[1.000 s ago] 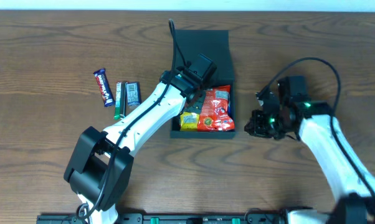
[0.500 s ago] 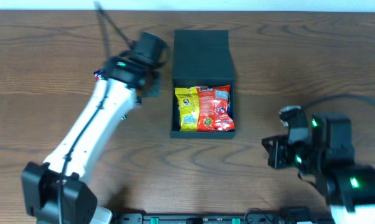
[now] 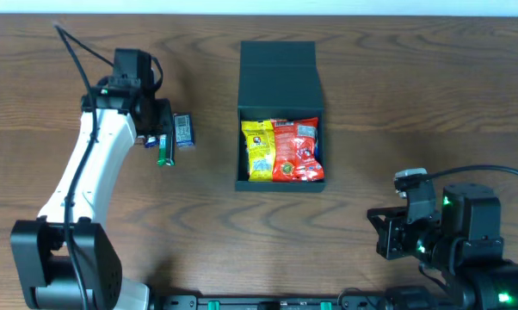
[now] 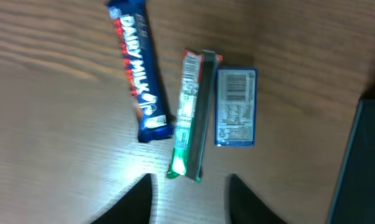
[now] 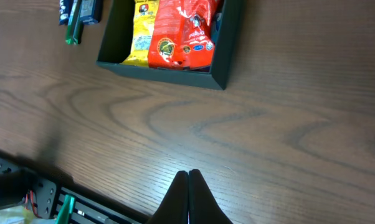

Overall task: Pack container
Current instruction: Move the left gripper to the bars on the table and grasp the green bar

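The dark container [image 3: 277, 69] lies open mid-table with its flap lid folded back. A yellow packet [image 3: 257, 150] and a red packet [image 3: 297, 148] lie inside; it also shows in the right wrist view [image 5: 220, 74]. My left gripper [image 3: 152, 129] is open and empty above three snacks at the left: a blue Dairy Milk bar [image 4: 136, 68], a green-ended stick pack [image 4: 192, 118] and a small blue packet [image 4: 236, 107]. My right gripper [image 3: 381, 234] is shut and empty near the front right of the table.
The table's front edge and a black rail [image 5: 56, 199] show in the right wrist view. Bare wood lies between the container and the right gripper.
My left arm has swung from the container leftward to over the three snacks. My right arm has pulled back toward the table's front right.
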Controlling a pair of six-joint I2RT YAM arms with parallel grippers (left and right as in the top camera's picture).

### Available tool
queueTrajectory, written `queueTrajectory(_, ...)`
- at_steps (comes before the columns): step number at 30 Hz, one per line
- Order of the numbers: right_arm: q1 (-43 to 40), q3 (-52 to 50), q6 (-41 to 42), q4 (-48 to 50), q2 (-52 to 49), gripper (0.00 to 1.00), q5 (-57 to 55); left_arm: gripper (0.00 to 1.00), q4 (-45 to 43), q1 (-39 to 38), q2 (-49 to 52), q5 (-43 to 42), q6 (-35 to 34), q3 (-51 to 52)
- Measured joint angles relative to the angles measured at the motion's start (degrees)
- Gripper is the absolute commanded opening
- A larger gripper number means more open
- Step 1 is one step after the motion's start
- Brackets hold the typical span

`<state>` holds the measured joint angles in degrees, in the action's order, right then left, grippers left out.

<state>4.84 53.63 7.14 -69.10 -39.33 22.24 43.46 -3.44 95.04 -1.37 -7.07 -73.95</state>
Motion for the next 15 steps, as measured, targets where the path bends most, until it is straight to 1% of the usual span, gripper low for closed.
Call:
queueTrajectory(1, 0.00, 0.00, 0.00, -0.02, 0.00, 0.02, -0.02, 0.75, -1.31, -0.22, 0.07, -0.81, 0.15, 1.46)
queueTrajectory(2, 0.00, 0.00, 0.00, 0.00, 0.00, 0.02, -0.02, 0.76, -1.46, -0.28, 0.11, -1.20, 0.04, 1.73)
queueTrajectory(6, 0.00, 0.00, 0.00, -0.02, -0.02, 0.02, -0.02, 0.76, -3.34, -0.92, 0.11, -2.32, 0.31, 3.45)
queueTrajectory(9, 0.00, 0.00, 0.00, -0.02, -0.02, 0.02, -0.02, 0.76, -3.69, -1.07, 0.11, -1.03, 0.31, 4.44)
queueTrajectory(13, 0.00, 0.00, 0.00, -0.02, -0.02, 0.02, -0.02, 0.68, -4.85, -1.07, 0.11, 1.20, 1.01, 4.83)
queueTrajectory(15, 0.00, 0.00, 0.00, -0.02, -0.02, 0.02, -0.02, 0.66, -4.94, -1.07, 0.22, 1.75, 1.60, 4.85)
